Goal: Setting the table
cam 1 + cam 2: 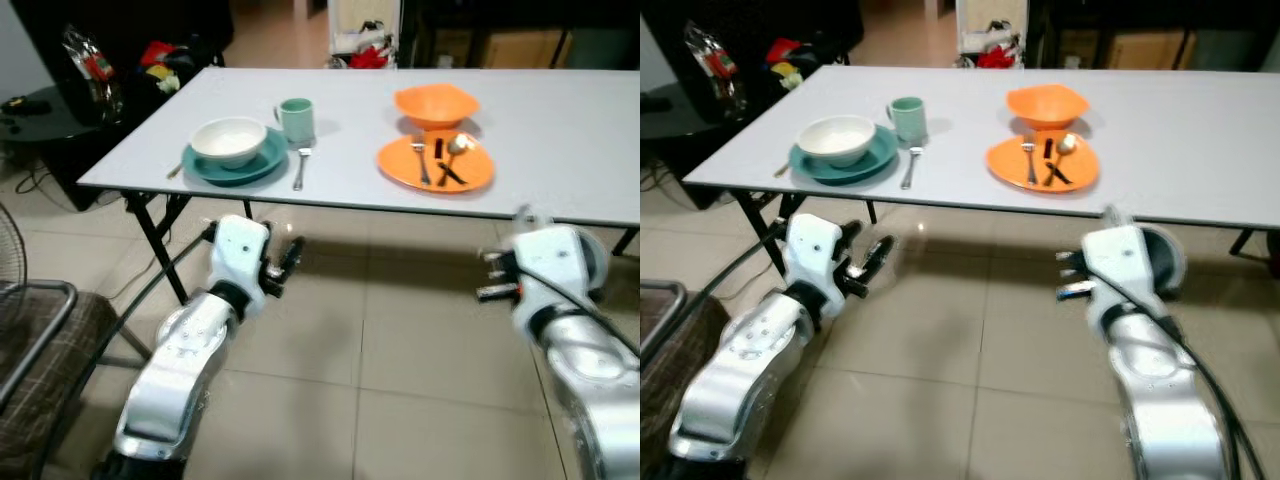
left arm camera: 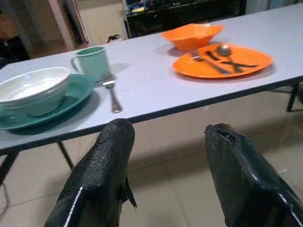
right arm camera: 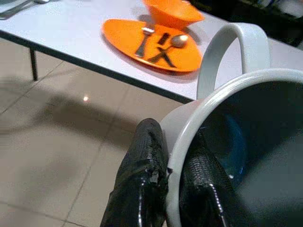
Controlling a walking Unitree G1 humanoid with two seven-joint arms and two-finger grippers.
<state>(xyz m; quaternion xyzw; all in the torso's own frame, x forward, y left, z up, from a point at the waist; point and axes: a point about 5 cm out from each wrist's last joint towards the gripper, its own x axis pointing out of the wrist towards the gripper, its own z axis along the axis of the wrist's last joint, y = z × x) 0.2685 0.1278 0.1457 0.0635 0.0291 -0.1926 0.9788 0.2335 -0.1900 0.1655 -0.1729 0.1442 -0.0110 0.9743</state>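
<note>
right gripper [image 3: 170, 189] – pinching white mug [image 3: 246, 123] rim, below table [image 1: 560, 120] edge | left gripper [image 2: 165, 161] – fingers apart, empty, over floor

Clutter I see around the room's edges

At near left I see a chair's metal frame [image 1: 40, 300] with a checked cushion [image 1: 45, 375]; a dark side table [image 1: 40, 112] stands far left, red and yellow items [image 1: 160, 55] piled behind it, tiled floor [image 1: 400, 340] underfoot.
</note>
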